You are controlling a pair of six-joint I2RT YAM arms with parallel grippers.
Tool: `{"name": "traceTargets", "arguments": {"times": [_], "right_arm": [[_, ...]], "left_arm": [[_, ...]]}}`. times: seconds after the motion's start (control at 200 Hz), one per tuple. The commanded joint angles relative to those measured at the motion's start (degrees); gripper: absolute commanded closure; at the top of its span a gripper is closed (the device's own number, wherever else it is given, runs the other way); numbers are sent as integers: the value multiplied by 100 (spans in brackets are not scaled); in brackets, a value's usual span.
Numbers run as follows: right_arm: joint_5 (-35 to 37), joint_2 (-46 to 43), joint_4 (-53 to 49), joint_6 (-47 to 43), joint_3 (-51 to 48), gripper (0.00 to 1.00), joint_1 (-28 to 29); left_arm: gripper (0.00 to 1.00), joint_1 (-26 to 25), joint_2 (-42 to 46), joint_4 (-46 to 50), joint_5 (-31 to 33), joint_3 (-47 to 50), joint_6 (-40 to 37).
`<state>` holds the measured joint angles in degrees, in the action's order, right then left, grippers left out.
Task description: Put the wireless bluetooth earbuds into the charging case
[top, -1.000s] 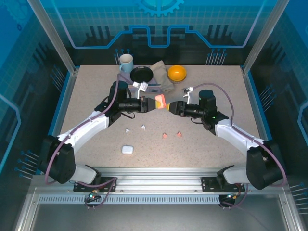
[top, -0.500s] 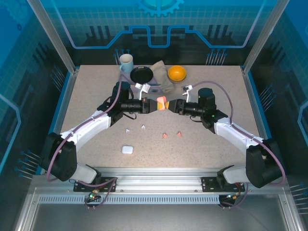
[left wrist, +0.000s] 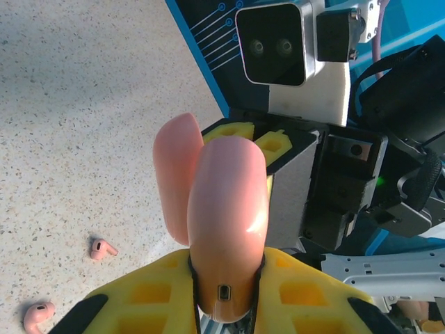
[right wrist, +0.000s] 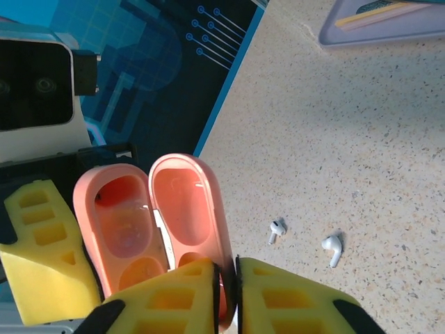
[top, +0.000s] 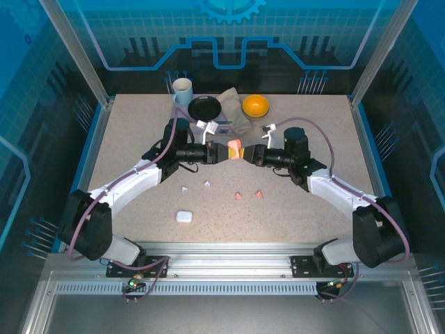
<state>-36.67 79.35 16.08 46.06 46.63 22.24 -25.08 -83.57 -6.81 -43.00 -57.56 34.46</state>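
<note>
The salmon-pink charging case hangs open above the table's middle, held between both arms. My left gripper is shut on its base, port end toward the wrist. My right gripper is shut on the rim of the open lid, beside the empty base. Two white earbuds and two pink earbuds lie loose on the table below. The white pair shows in the right wrist view, the pink pair in the left.
A shut white case lies near the front. At the back stand a mug, a black bowl, a crumpled cloth and an orange bowl. A purple tray sits behind the grippers.
My right gripper has edged left to the case and closed its jaws on the lid's rim. The left gripper has kept its hold on the base.
</note>
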Motion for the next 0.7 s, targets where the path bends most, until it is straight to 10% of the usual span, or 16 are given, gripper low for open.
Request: {"name": "traceTargets", "arguments": {"times": [0.0, 0.28, 0.695], "right_arm": [[-118, 75, 100, -83, 211, 100, 79], [-62, 106, -1100, -726, 784, 100, -94], [275, 933, -4649, -4026, 2638, 100, -194]], "left_arm": [[93, -48, -88, -166, -195, -210, 22], [24, -29, 3, 455, 41, -393, -316], [8, 390, -572, 4578, -281, -2586, -3028]]}}
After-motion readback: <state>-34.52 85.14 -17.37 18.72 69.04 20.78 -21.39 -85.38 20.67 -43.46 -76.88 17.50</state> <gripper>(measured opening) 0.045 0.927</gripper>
